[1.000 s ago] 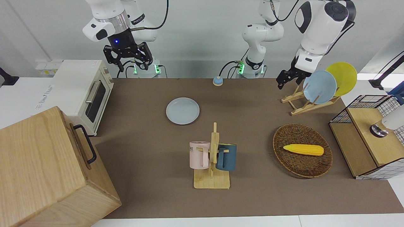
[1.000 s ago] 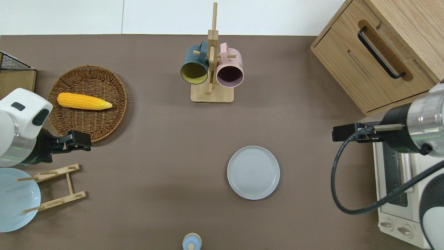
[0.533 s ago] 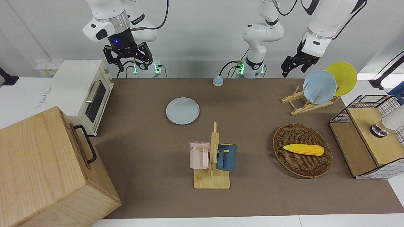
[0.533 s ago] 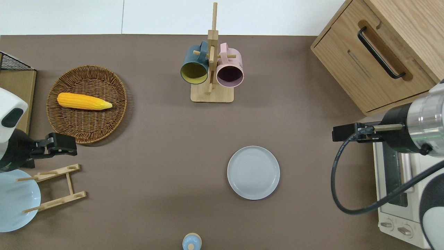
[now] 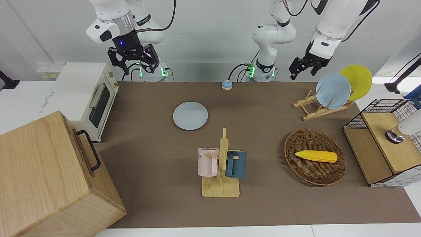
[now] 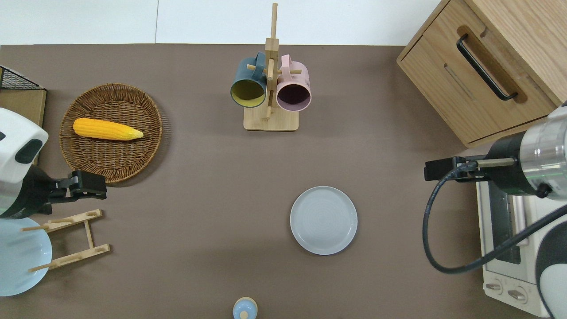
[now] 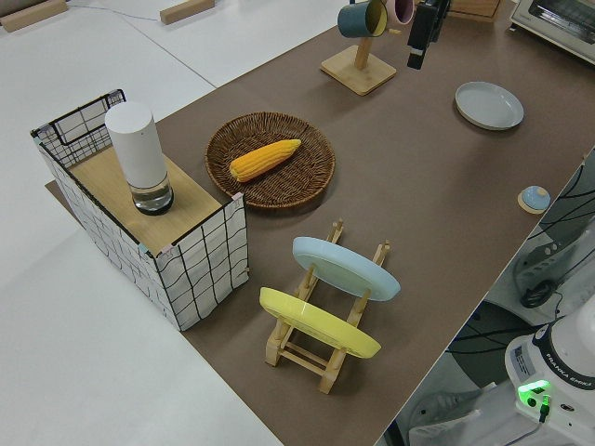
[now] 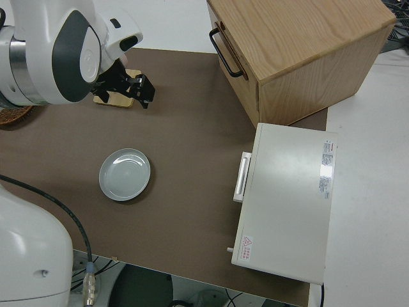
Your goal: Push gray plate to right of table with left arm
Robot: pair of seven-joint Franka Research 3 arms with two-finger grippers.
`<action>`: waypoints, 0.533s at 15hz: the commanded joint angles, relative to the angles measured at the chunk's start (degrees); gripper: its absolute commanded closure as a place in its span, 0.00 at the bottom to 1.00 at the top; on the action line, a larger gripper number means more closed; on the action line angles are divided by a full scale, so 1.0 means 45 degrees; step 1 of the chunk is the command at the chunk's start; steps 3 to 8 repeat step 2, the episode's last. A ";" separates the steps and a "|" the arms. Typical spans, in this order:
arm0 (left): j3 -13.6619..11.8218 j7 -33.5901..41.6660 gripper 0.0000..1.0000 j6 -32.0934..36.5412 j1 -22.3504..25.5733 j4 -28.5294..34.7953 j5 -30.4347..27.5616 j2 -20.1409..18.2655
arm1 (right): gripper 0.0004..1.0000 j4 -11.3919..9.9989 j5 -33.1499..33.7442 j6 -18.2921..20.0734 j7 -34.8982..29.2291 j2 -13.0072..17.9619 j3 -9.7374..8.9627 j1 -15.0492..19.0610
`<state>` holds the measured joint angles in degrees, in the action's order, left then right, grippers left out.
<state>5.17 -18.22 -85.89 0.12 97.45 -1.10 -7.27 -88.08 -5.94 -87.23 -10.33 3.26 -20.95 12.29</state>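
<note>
The gray plate [image 5: 190, 115] [image 6: 324, 220] lies flat on the brown table [image 5: 263, 207], toward the right arm's end and nearer the robots than the mug stand. My left gripper [image 5: 300, 70] [image 6: 99, 188] hangs in the air over bare table between the wicker basket and the dish rack, far from the gray plate and holding nothing. The side views show the plate [image 7: 489, 104] [image 8: 125, 174] alone, with nothing touching it. My right gripper [image 5: 133, 64] is parked, its fingers spread.
A mug stand [image 6: 270, 88] holds a blue and a pink mug. A wicker basket [image 6: 110, 168] holds a corn cob [image 6: 106, 129]. A dish rack [image 5: 315, 110] holds a bluer plate and a yellow plate. A toaster oven [image 5: 85, 95], wooden cabinet [image 5: 49, 174], wire crate [image 5: 384, 141] and small bell [image 5: 226, 85] are also present.
The left gripper rose from beside the dish rack and drew back toward its own end of the table, then shifted slightly toward the middle. The gray plate and right arm stayed still.
</note>
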 commanded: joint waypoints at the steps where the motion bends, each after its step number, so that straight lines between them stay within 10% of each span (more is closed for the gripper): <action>1: -0.0212 -0.0071 0.01 0.0201 -0.0222 -0.0348 -0.0184 0.0170 | 0.00 0.0178 -0.0204 0.0088 -0.0028 -0.0080 -0.0051 0.0082; 8: -0.0193 -0.0071 0.01 0.0201 -0.0222 -0.0348 -0.0184 0.0170 | 0.00 0.0178 -0.0204 0.0088 -0.0028 -0.0080 -0.0051 0.0082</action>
